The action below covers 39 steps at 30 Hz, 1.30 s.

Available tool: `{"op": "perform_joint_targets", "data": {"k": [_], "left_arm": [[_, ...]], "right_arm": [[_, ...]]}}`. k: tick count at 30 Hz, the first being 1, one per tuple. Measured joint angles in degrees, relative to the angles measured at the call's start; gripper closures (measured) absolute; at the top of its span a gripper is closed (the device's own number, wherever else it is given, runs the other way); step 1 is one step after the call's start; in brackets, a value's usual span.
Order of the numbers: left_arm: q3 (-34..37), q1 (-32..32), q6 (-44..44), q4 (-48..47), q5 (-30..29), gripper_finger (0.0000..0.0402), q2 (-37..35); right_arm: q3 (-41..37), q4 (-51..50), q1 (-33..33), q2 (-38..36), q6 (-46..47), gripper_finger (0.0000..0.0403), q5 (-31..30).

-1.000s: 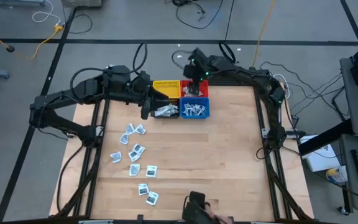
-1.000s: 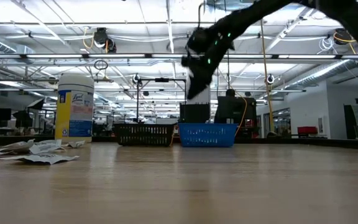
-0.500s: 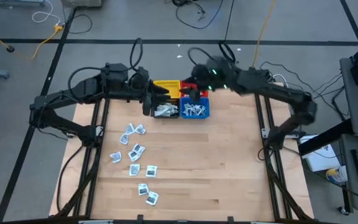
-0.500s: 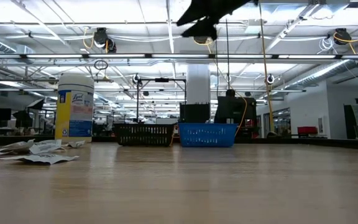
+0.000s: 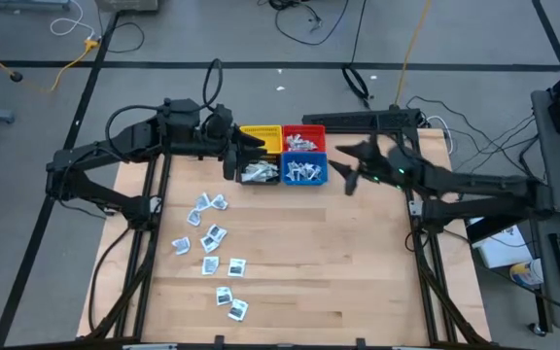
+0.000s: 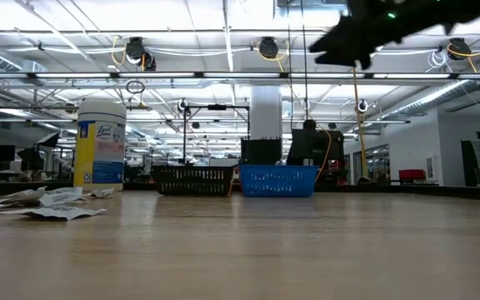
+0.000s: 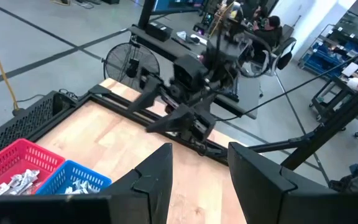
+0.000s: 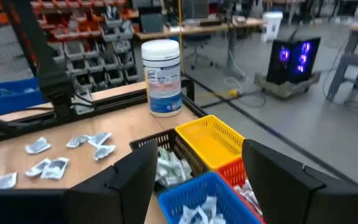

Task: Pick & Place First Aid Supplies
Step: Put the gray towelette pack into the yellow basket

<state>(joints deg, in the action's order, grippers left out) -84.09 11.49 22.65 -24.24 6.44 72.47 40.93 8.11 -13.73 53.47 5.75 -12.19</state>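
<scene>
The right claw (image 5: pixel 350 182) hangs in the air at about three o'clock from the blue bin (image 5: pixel 305 171), well apart from it, fingers (image 8: pixel 114 180) part-way open with nothing between them. The left claw (image 5: pixel 229 162) sits over the black bin (image 5: pixel 258 173), at nine o'clock from the blue one; its fingers (image 7: pixel 157 174) stand part-way open and look empty, though what lies directly beneath them is hidden.

Four small bins form a square block near the twelve o'clock edge of the worktop (image 5: pixel 358 262): yellow bin (image 5: pixel 261 140) and red bin (image 5: pixel 304 139) behind, black and blue in front. The black, blue and red ones hold heaps of white packets (image 5: pixel 302 172). About ten more loose packets (image 5: pixel 212 236) lie scattered toward seven o'clock from the bins. A white-lidded jar (image 8: pixel 163 77) stands near the black bin.
</scene>
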Motion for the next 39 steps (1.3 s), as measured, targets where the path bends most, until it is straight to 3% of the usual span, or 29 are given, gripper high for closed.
{"op": "perform_joint_targets", "data": {"k": [4,6,9,13,19,25,31,39], "left_arm": [[0.00,0.02,0.83,0.14,0.00,0.0243,0.00],[0.00,0.00,1.88,0.29,0.02,0.0243,0.00],[0.00,-0.11,1.83,0.57,1.14,0.0243,0.00],[0.00,-0.64,1.71,0.60,1.53,0.0243,0.00],[0.02,-1.38,1.62,1.82,1.25,0.0243,0.64],[0.07,-1.33,1.97,1.89,1.05,0.0243,1.69],[0.07,-1.36,1.99,4.51,1.05,0.0243,3.18],[-0.02,-1.33,1.83,6.69,1.41,0.0243,5.06]], "right_arm": [[-10.85,3.56,-0.83,-9.04,-1.82,0.0175,0.62],[-15.36,3.72,-2.10,-13.16,-3.34,0.0176,3.85],[-21.17,3.86,-5.09,-18.75,-2.18,0.0175,7.97],[-26.93,2.04,-10.48,-24.59,0.49,0.0175,8.07],[-28.40,-0.80,-17.56,-29.26,-1.45,0.0178,10.75],[-28.40,-2.18,-21.94,-35.01,-4.56,0.0175,7.49],[-28.87,-9.86,-23.20,-41.19,-5.03,0.0175,7.77],[-34.28,-10.14,-23.18,-49.29,-3.57,0.0176,7.96]]}}
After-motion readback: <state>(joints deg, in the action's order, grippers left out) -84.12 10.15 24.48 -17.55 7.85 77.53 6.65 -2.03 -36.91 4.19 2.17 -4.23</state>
